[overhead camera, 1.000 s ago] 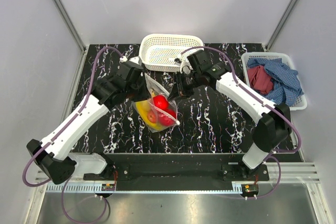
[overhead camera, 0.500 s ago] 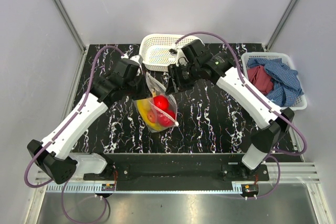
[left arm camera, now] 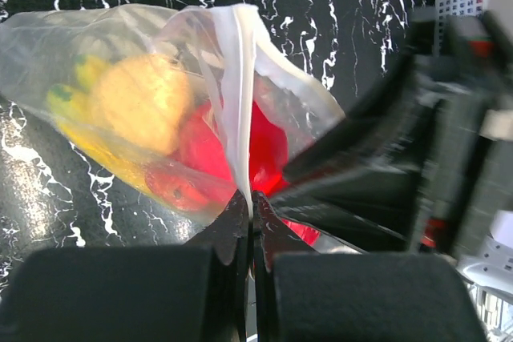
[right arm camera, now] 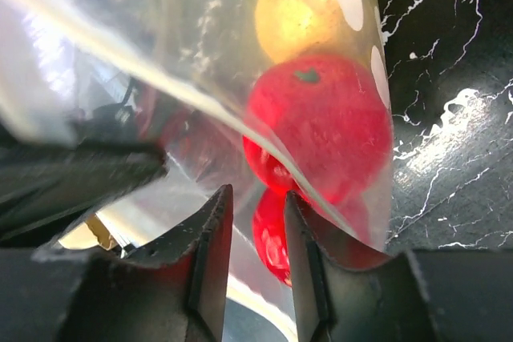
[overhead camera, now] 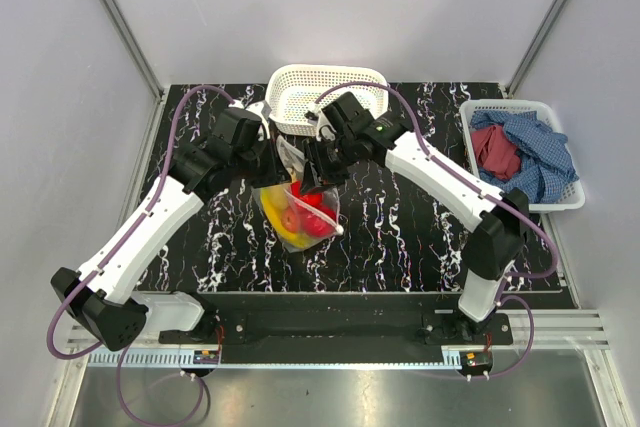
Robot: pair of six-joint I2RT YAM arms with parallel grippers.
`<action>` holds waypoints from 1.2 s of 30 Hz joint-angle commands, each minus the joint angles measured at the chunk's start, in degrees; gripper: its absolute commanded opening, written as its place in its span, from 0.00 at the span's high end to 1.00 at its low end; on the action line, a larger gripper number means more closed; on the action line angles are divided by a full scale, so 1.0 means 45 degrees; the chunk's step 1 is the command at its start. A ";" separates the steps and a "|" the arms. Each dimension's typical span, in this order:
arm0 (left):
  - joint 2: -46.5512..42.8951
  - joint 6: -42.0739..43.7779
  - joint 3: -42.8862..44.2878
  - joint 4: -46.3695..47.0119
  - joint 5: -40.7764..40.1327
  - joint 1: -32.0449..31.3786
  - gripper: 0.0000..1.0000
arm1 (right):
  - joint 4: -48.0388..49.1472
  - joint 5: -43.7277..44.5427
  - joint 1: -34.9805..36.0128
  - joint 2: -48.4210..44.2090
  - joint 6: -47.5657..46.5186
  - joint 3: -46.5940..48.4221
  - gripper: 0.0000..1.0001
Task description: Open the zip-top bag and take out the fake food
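The zip-top bag point(overhead camera: 283, 209) hangs over the dark marble table, clear with white dots, holding the fake food. My left gripper point(left arm camera: 250, 198) is shut on the white zip strip point(left arm camera: 238, 102) at the bag's top edge. Through the film I see a yellow-orange round fruit point(left arm camera: 144, 98), a banana bunch point(left arm camera: 72, 106) and red pieces point(left arm camera: 268, 150). My right gripper point(right arm camera: 256, 206) is at the bag's mouth, jaws partly apart, with bag film and a red piece point(right arm camera: 271, 234) showing between the tips. A larger red fruit point(right arm camera: 321, 126) and a yellow one point(right arm camera: 296, 10) lie just beyond.
A white mesh basket point(overhead camera: 325, 97) stands at the back centre, just behind both grippers. At the right edge a second white basket point(overhead camera: 560, 197) holds red and blue cloths point(overhead camera: 520, 147). Grey walls enclose the table on three sides.
My right gripper has shifted slightly left at the bag's mouth. The left gripper has kept hold of the zip strip, barely moving.
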 commanded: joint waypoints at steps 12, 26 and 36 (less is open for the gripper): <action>-0.0040 -0.0080 0.0415 0.1088 0.0847 0.0046 1.00 | -0.0224 0.1388 0.0053 0.0479 -0.0907 0.0414 0.32; -0.0098 -0.0510 -0.0054 0.1401 0.1257 0.0046 1.00 | 0.2041 0.3517 0.0210 0.0947 -0.0947 0.0003 0.14; -0.0235 -0.0666 -0.0191 0.1577 0.1453 0.0046 1.00 | 0.2238 0.4240 0.0522 0.1846 -0.1084 0.0063 0.11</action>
